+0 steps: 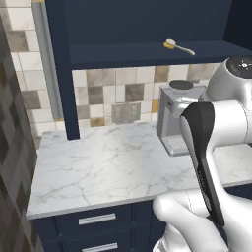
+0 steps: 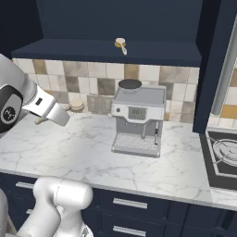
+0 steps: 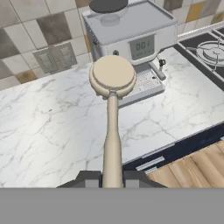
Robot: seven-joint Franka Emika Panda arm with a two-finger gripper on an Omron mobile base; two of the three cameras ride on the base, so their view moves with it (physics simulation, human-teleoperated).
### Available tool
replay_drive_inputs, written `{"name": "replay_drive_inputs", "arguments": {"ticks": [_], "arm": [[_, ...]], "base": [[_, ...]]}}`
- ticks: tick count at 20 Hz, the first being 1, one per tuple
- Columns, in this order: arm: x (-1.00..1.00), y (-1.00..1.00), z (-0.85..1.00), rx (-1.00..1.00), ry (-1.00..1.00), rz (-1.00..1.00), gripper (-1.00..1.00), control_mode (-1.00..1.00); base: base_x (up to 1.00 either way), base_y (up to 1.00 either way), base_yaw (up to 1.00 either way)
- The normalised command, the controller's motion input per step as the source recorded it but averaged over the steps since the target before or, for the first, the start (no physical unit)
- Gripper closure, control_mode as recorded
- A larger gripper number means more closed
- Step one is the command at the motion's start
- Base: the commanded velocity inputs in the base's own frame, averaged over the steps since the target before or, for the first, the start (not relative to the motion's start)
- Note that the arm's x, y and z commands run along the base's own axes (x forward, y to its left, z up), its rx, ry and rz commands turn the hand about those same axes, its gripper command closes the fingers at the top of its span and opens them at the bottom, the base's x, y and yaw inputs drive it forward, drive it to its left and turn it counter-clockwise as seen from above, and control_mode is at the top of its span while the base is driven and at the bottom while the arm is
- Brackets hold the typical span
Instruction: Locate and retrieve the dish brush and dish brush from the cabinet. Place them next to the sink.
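Hand [image 3: 112,178] clamped tight on the handle of the pale wooden brush [image 3: 113,78], carried above the bench [image 1: 113,167]. Yellow-bristled brush [image 1: 178,47] lies on the cabinet [image 1: 147,22] shelf. Sink location uncertain; next: carry to its side, release, fetch the second.

even, soft rendered light; faint shadows; slightly coarse edges
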Motion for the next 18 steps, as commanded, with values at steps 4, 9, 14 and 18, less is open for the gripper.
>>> {"name": "replay_drive_inputs", "arguments": {"ticks": [4, 9, 14, 18], "arm": [[0.0, 0.0, 0.0, 0.0, 0.0, 0.0, 1.0, 1.0], [0.0, 0.0, 0.0, 0.0, 0.0, 0.0, 1.0, 1.0], [0.0, 0.0, 0.0, 0.0, 0.0, 0.0, 1.0, 1.0], [0.0, 0.0, 0.0, 0.0, 0.0, 0.0, 1.0, 1.0]], "base": [[-0.35, 0.0, -0.01], [-0.45, 0.0, -0.03], [-0.23, 0.0, -0.01], [-0.04, 0.0, -0.07]]}}
